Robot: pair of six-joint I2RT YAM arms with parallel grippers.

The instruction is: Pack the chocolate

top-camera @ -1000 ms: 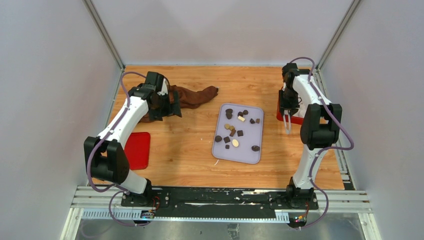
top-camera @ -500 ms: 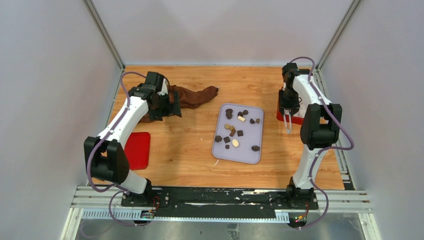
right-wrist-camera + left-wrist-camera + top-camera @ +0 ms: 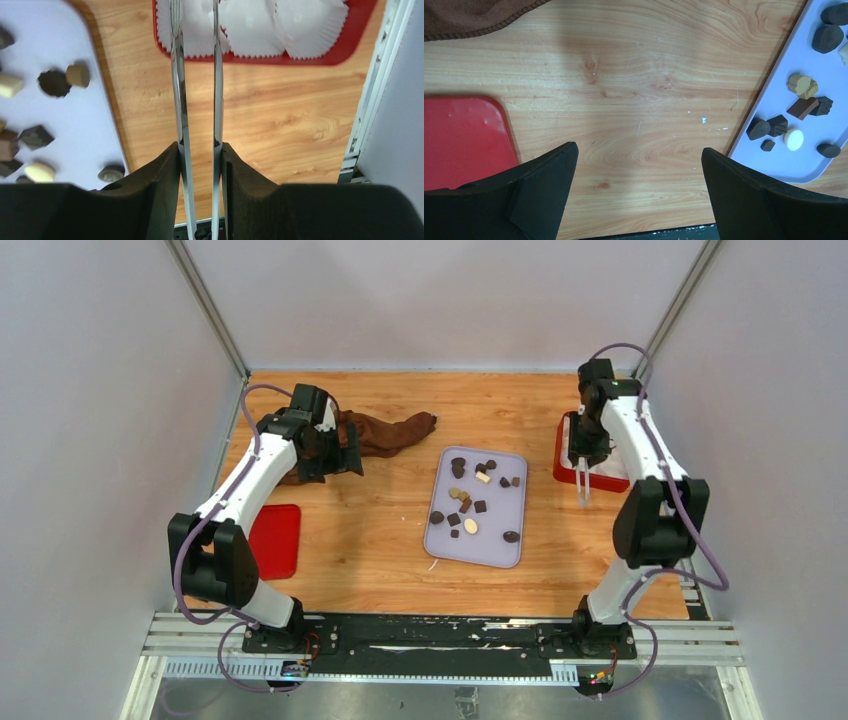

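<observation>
The chocolate [image 3: 468, 502] is several small dark, tan and cream pieces scattered on a lavender tray [image 3: 497, 522] at mid-table. My right gripper [image 3: 583, 462] is shut on metal tweezers [image 3: 584, 492], which hang over the near edge of a red tray [image 3: 563, 472]. In the right wrist view my right gripper [image 3: 200, 150] pinches the two tweezer blades [image 3: 176, 75], which reach over white paper cups [image 3: 260, 25]; their tips leave the frame. Chocolate [image 3: 54, 82] lies left of them. My left gripper [image 3: 340, 455] is open and empty above bare wood [image 3: 639, 155], with chocolate [image 3: 802, 85] to its right.
A brown cloth [image 3: 385, 432] lies at the back left, beside my left gripper. A flat red lid [image 3: 275, 540] rests near the left arm's base. The red tray [image 3: 350, 47] of paper cups sits by the right rail [image 3: 372, 100].
My right arm has risen and carried the tweezers up and slightly right, still over the red tray. The left arm has not moved.
</observation>
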